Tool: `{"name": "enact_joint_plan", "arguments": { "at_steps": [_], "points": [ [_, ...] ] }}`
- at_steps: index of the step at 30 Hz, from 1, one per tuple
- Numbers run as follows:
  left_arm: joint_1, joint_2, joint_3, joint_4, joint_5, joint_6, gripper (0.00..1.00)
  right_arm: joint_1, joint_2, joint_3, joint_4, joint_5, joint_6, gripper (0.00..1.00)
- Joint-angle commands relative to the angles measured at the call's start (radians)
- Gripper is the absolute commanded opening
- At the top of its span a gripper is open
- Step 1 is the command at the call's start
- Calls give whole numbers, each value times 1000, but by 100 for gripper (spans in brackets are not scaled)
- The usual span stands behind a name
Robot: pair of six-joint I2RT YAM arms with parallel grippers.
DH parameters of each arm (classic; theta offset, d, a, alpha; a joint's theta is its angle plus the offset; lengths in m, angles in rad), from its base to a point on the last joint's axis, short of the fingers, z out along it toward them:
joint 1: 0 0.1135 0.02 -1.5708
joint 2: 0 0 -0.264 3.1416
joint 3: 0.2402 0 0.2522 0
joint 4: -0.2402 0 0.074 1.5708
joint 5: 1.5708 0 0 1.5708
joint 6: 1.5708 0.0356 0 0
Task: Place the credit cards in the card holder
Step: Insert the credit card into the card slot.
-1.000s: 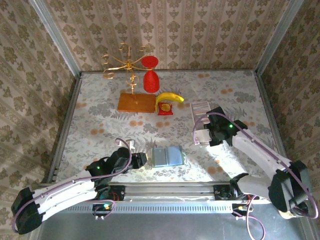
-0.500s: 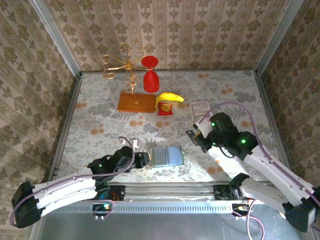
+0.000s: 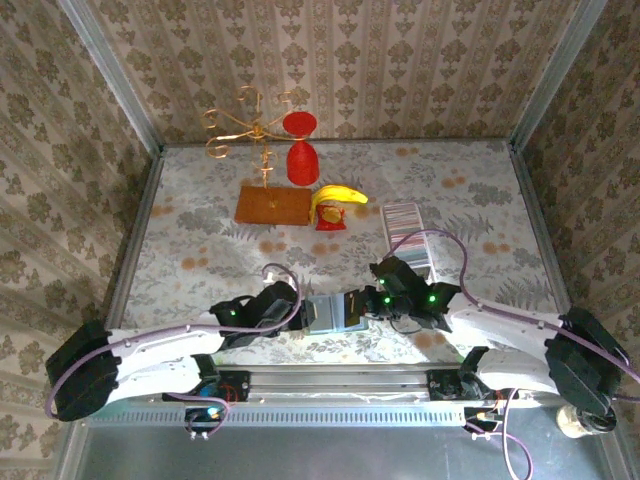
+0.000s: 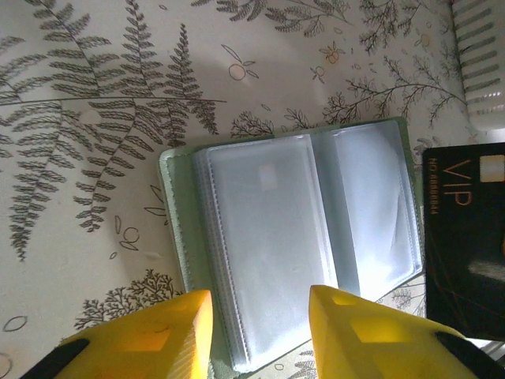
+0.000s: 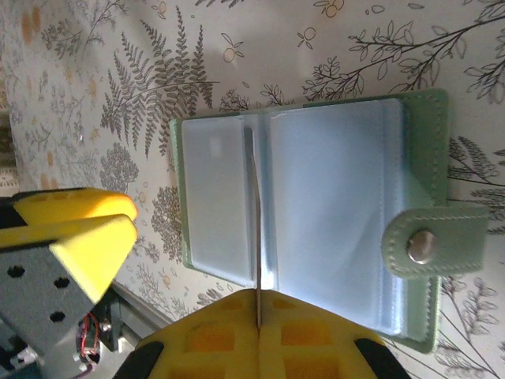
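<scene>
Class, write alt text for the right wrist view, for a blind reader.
An open pale green card holder lies on a fern-print table; the right gripper pinches a thin card edge-on over its centre fold.

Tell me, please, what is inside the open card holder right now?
The card holder shows pale bluish sleeves, apparently empty. The right gripper holds a black card edge-on close by, not inserted. Lower sleeves are covered by the top ones.

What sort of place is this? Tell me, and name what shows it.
Probably a staged robot test booth: wallpaper panels in a metal frame, robot arms on a rail, and unrelated props, a banana and a red goblet.
</scene>
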Motion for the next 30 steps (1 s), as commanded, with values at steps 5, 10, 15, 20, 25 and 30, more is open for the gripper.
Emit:
{"name": "enact_joint_plan", "arguments": {
  "at_steps": [5, 10, 15, 20, 25, 30],
  "points": [
    [-6, 55, 27, 22, 19, -21, 41, 17, 67, -5, 158, 22, 31, 0],
    [-8, 84, 33, 18, 27, -26, 39, 33, 127, 0, 204, 24, 1, 0],
    [-5, 106, 45, -27, 4, -34, 35, 35, 164, 28, 171, 51, -59, 0],
    [-4, 133, 55, -21, 23, -28, 33, 36, 190, 37, 183, 47, -75, 0],
    [-5, 137, 53, -28, 12, -22, 28, 36, 227, 21, 237, 51, -37, 0],
    [-4, 144, 54, -44, 9, -15, 27, 39, 253, 25, 270, 42, -14, 0]
  ]
}}
